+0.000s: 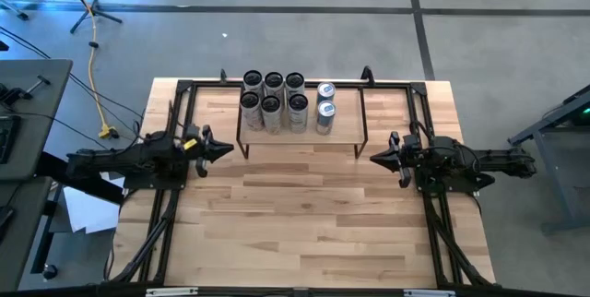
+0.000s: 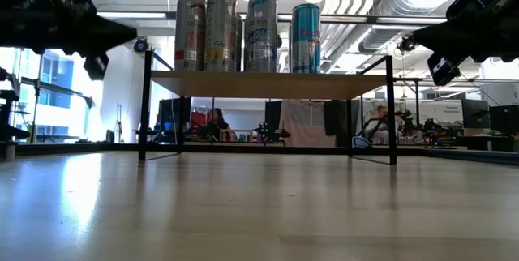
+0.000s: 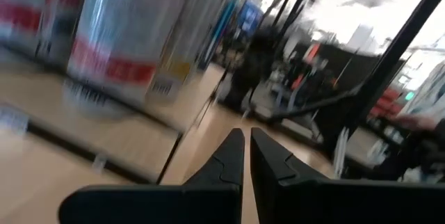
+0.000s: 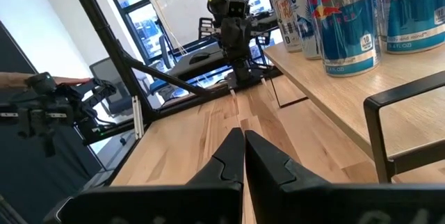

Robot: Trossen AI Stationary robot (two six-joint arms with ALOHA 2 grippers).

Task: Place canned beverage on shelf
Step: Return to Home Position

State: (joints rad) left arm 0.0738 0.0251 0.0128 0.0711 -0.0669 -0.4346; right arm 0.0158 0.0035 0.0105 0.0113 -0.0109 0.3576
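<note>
Right tool (image 4: 243,135) closed above the table (image 4: 198,137); blue cans (image 4: 348,22) on shelf (image 4: 327,93).

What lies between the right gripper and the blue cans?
High view: only the shelf's bare right end and a strip of table separate the right gripper from the blue cans.

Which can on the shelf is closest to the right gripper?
The front blue can, at the row's right end; the other blue can stands behind it, silver cans leftward.

Grey floor (image 1: 277,29), ceiling ducts (image 2: 381,2) (windows (image 2: 45,91) bright)
</note>
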